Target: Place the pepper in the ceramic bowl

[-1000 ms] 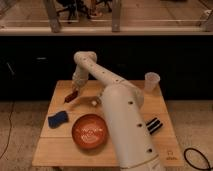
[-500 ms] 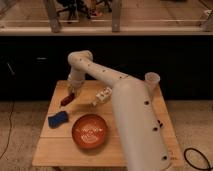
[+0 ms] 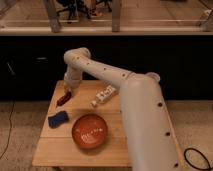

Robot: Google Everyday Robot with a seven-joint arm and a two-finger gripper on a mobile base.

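The small dark red pepper [image 3: 63,99] is at the left side of the wooden table [image 3: 55,150], right at the tip of my gripper [image 3: 66,94]. The gripper hangs from the white arm that reaches over the table from the right, and it is shut on the pepper, well above the tabletop. The wide orange-red ceramic bowl [image 3: 90,131] with a pale pattern inside sits on the table in front, to the lower right of the gripper and apart from it. The bowl holds nothing.
A blue sponge-like block [image 3: 58,119] lies between the pepper and the bowl's left side. A white oblong object [image 3: 104,94] lies mid-table behind the bowl. A translucent cup [image 3: 153,77] peeks from behind the arm at the back right. A dark counter stands behind the table.
The arm has swung so the white oblong object now shows. The gripper and the pepper have shifted slightly left along the table's left side.
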